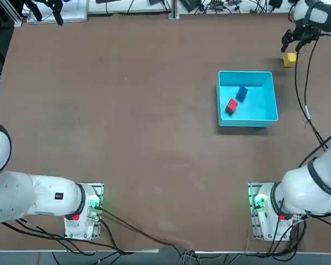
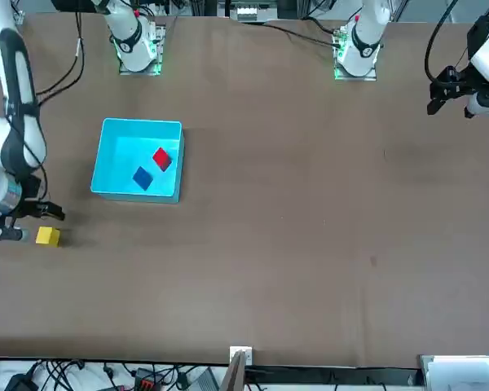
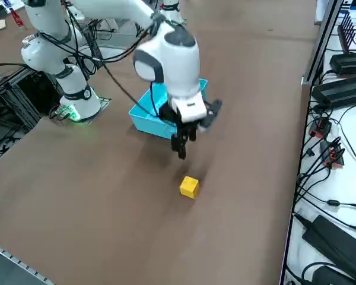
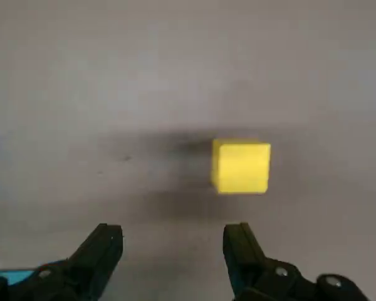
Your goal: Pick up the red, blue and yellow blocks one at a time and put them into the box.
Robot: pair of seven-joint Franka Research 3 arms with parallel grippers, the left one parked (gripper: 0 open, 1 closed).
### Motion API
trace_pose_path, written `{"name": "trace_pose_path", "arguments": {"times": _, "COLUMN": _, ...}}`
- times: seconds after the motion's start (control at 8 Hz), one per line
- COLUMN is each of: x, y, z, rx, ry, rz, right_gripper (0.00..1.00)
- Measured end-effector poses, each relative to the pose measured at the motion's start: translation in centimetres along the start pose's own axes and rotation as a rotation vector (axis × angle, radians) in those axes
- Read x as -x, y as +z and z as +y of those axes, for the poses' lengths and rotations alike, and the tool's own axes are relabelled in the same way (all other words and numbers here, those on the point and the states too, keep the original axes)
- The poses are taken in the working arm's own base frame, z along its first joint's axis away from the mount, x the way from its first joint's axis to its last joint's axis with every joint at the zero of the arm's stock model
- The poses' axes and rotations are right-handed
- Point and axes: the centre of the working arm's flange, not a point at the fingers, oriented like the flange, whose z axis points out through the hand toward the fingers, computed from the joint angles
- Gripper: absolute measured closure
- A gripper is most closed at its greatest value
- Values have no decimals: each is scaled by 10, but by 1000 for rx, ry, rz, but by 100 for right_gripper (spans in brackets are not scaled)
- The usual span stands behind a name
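Inside the box (image 1: pixel 267 113), near its middle, the red block (image 1: pixel 231 106) and the blue block (image 1: pixel 241 93) already lie side by side, so two of three look done. The yellow block (image 1: pixel 289 59) is left: it sits flat on the table (image 1: pixel 127 121) just beyond the box's far right corner. Being a cube, it has no long axis; in the wrist view its faces sit roughly square to the fingers. The right gripper (image 4: pixel 174 241) hangs above the table beside it, fingers spread apart and empty, the block slightly off its centre line.
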Motion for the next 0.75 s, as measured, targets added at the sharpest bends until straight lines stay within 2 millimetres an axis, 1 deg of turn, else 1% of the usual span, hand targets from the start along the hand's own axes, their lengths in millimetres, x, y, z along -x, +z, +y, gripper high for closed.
{"name": "trace_pose_path", "arguments": {"times": 0.25, "x": -12, "y": 13, "z": 33, "rx": 10, "ry": -39, "rz": 11, "right_gripper": 2}}
{"name": "trace_pose_path", "arguments": {"times": 0.38, "x": -16, "y": 20, "z": 41, "rx": 13, "ry": -45, "rz": 15, "right_gripper": 1}}
{"name": "trace_pose_path", "arguments": {"times": 0.75, "x": -23, "y": 42, "z": 44, "rx": 24, "ry": -46, "rz": 45, "right_gripper": 1}}
